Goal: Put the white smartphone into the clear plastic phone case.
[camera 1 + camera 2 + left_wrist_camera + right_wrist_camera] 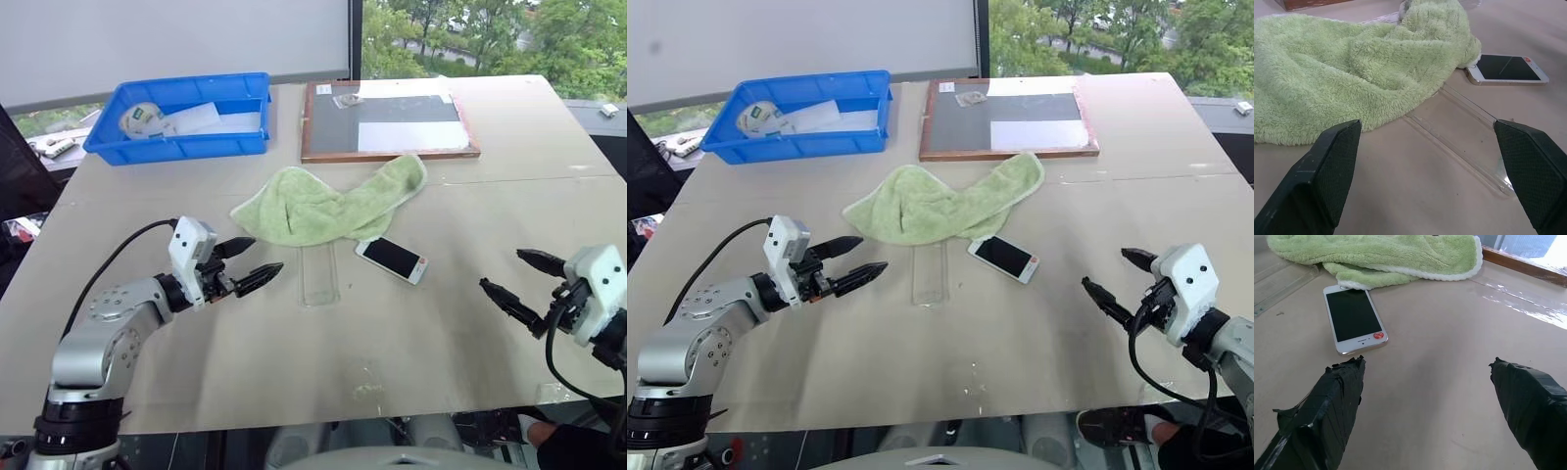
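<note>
The white smartphone (391,259) lies screen up on the table, one corner touching the green towel. Just left of it rests the clear plastic phone case (319,274), its far end tucked under the towel; the left wrist view shows the case (1464,134) with the phone (1507,69) beyond it. My left gripper (250,264) hovers open to the left of the case, pointing toward it. Open too, my right gripper (519,282) hangs over the table well right of the phone, with nothing between its fingers. The right wrist view has the phone (1354,318) ahead of it.
A green towel (323,206) lies crumpled behind the phone and case. Farther back stand a blue bin (181,117) holding a tape roll and papers, and a wood-framed dark board (387,119). The table's front edge (372,411) runs near both arms.
</note>
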You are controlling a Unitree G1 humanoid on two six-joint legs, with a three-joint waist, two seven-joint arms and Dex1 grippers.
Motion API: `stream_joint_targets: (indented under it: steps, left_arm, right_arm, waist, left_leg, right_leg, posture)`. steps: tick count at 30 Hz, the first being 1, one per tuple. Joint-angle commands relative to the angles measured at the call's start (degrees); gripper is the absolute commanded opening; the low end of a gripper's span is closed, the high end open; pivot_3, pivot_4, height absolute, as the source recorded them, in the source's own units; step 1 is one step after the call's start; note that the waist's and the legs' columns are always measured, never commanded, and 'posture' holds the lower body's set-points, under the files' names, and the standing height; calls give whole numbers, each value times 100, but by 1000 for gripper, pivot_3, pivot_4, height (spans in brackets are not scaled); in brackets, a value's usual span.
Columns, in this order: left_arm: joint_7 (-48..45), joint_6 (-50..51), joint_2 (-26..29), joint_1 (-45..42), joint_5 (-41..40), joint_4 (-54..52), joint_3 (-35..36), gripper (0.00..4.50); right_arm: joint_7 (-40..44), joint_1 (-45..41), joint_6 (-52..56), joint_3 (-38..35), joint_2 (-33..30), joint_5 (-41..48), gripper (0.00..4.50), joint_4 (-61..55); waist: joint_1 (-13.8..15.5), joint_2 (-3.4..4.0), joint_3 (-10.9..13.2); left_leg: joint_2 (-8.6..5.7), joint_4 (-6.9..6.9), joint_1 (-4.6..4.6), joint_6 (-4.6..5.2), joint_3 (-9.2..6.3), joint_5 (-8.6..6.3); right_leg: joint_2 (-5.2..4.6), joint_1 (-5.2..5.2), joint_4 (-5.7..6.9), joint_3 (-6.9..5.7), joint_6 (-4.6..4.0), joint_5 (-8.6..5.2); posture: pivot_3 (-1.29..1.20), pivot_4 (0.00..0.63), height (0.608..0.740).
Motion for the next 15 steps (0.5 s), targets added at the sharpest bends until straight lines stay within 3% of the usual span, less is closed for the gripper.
stream_joint_targets:
  steps: [1,10,15]
  left_arm:
    - [-4,28,109,-56,-80,-202,130,4446]
    - [-99,13,162,-683,76,-292,-318,4446]
    - [-176,-40,394,-1093,636,-342,-978,4446]
  right_arm:
    - [74,10,-220,-32,100,167,4461,-206]
    - [438,6,-928,212,312,407,4461,-758]
    - [440,-95,-864,468,198,580,4461,-1057]
  waist:
    - [1,0,0]
    - [1,-3,0]
    - [-5,-3,0]
  left_leg:
    - [0,0,0,0,0,0]
    - [2,1,3,0,3,0]
    - [2,1,3,0,6,0]
  right_leg:
    - [0,0,0,0,0,0]
    - [2,0,1,2,5,2]
    - [3,0,0,6,4,3]
  posture:
    - [0,150,740]
    - [0,150,740]
    - [0,150,740]
